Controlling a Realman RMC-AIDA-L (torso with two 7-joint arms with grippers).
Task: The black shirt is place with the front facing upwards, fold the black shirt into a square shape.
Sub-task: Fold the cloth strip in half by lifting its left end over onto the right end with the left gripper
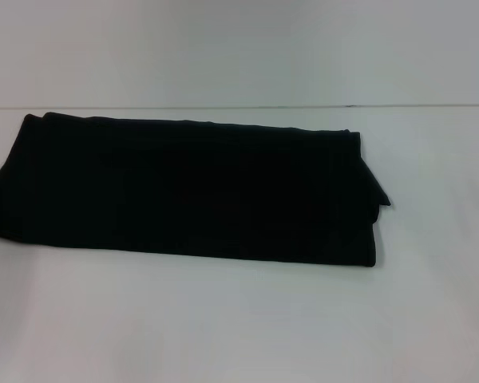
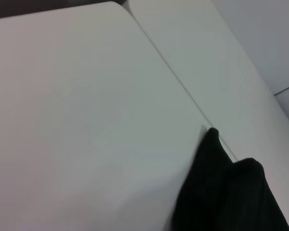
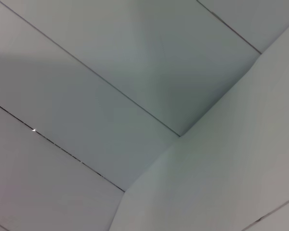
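One shirt is lying across the middle of the white tabletop in the head view, folded into a long dark band that is running from the left edge toward the right. Its far edge is sitting just this side of the seam between two sections of the tabletop, and at the right end a small flap is poking out past the main fold. The lettering is not showing; only plain black cloth is facing up. No hand is showing in the head view, so I cannot tell whether the left hand or the right hand is wide or narrow, or whether the left hand is holding anything, but the right hand is empty. The left wrist view is looking down on the tabletop and catching one rumpled corner of the shirt by the seam. The right wrist view is showing only pale panels and thin seams.
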